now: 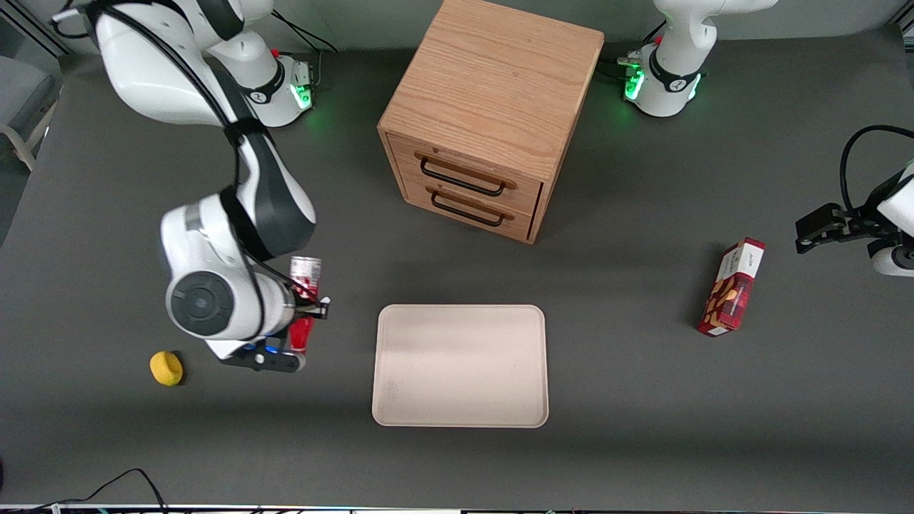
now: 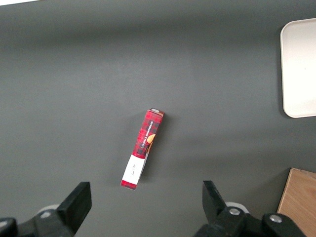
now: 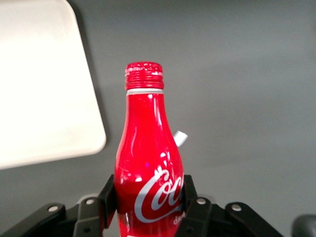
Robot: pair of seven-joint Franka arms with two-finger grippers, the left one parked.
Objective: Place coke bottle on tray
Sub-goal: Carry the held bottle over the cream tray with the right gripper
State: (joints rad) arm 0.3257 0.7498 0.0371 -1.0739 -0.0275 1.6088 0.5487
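The coke bottle [image 1: 302, 333] is a slim red bottle with a white script logo and a red cap [image 3: 143, 75]. It lies lengthwise in my right gripper [image 1: 304, 308], which is shut on its body. In the right wrist view the black fingers [image 3: 107, 198] press on both sides of the coke bottle [image 3: 148, 158], at the logo, with the gripper [image 3: 148, 198] around it. Its silvery end [image 1: 305, 268] points toward the robot bases. The cream-beige tray [image 1: 460, 365] lies flat beside the bottle, a short gap away, with nothing on it. A corner of the tray [image 3: 44, 89] shows next to the bottle.
A wooden drawer cabinet [image 1: 485, 121] stands farther from the front camera than the tray. A red-and-white snack box [image 1: 732, 289] lies toward the parked arm's end of the table. A small yellow object [image 1: 166, 368] sits beside the working arm.
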